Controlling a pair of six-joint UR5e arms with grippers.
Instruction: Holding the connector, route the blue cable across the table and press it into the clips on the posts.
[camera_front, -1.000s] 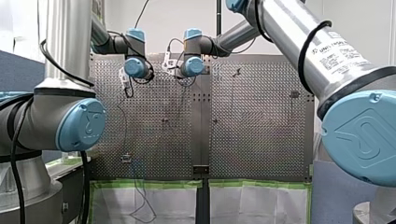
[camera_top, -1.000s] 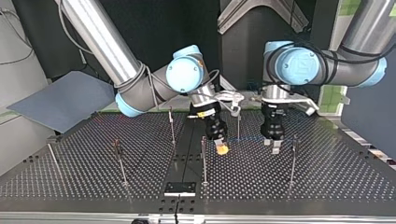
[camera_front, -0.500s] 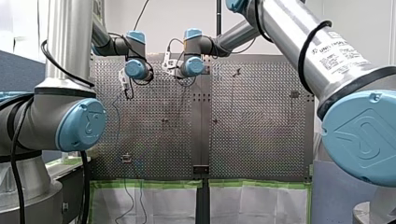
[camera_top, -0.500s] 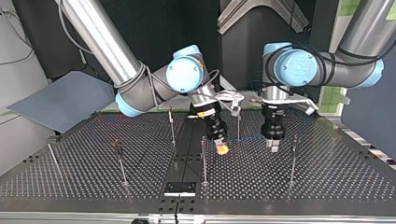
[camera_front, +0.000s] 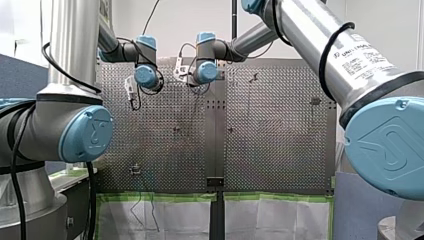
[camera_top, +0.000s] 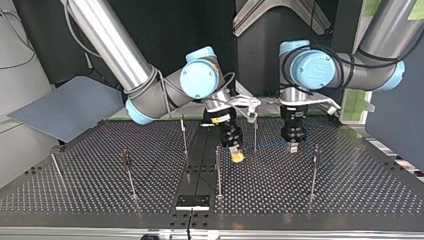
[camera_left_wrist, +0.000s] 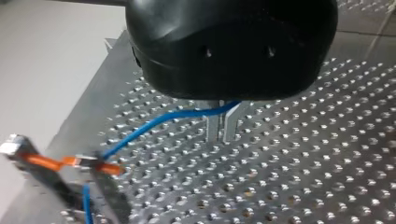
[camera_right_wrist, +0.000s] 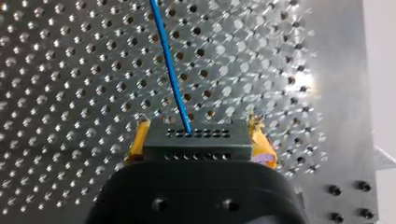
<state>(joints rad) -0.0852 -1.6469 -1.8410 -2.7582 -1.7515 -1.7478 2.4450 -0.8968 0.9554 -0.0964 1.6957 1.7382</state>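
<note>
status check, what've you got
My left gripper shut on blue cable. My right gripper shut on connector. Cable strung between them. One post stands between grippers, top view.

A white sticker (camera_front: 368, 56) on my right arm's silver tube (camera_front: 305, 30), well behind my right gripper (camera_top: 236, 155), reads roughly "UNIVERSAL ROBOTS"; its smaller lines are illegible.

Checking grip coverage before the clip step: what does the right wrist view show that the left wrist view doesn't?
Only the right wrist view: the black connector clamped between my right gripper's yellow pads, with the blue cable leaving its front face.
Only the left wrist view: my left gripper's metal fingers closed on the cable, which curves off toward a blurred dark thing with orange parts.
Both: the blue cable running over the perforated table.
</note>
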